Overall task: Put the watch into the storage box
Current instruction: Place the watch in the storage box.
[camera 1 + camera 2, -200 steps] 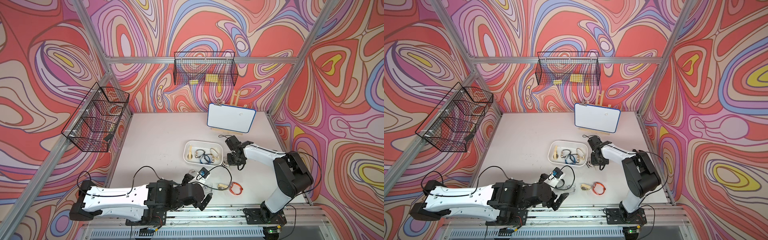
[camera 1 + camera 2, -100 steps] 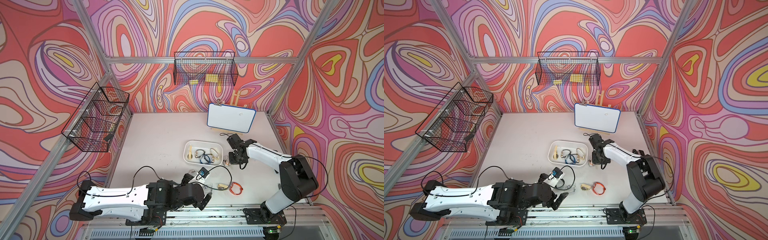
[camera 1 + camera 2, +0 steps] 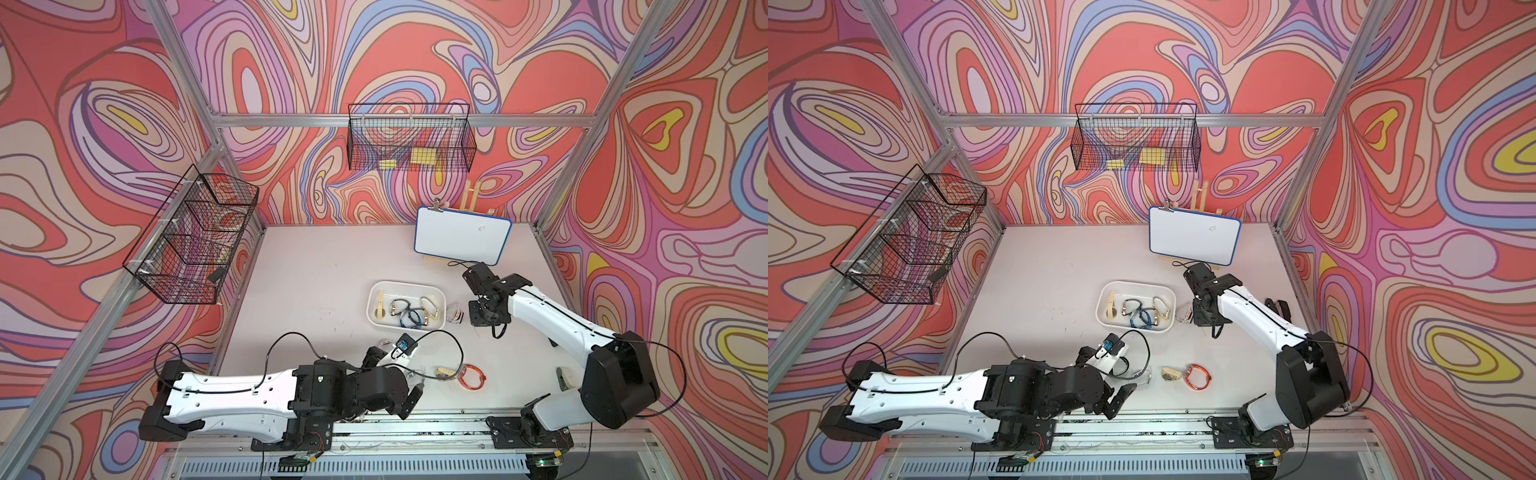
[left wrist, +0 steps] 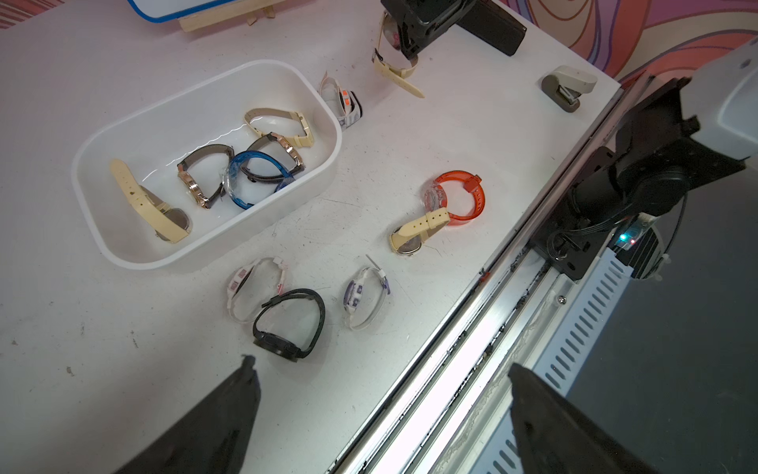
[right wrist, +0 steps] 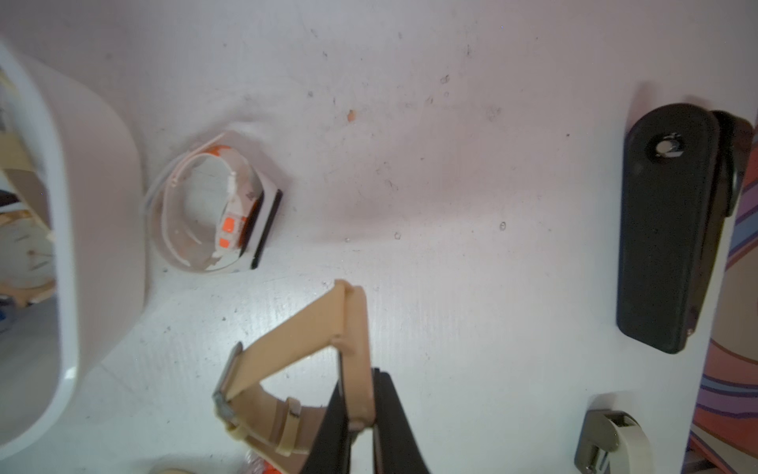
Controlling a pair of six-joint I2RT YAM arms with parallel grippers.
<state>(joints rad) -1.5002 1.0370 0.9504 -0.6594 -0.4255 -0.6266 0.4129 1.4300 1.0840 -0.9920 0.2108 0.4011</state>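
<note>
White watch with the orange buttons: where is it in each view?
Both top views: white watch right of centre, beside the short end of the storage box.
Left wrist: upper middle of picture, outside the box's corner.
Right wrist: left of centre, beside the box wall.
Shared landmark: the storage box, next to it throughout.

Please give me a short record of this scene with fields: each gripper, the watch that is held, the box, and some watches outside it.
right gripper: shut on the beige watch, by its strap, beside the storage box, not in it
left gripper: open, empty, near the black watch
storage box: five watches inside
outside the box: white-and-orange watch beside its wall; orange watch; black watch
</note>
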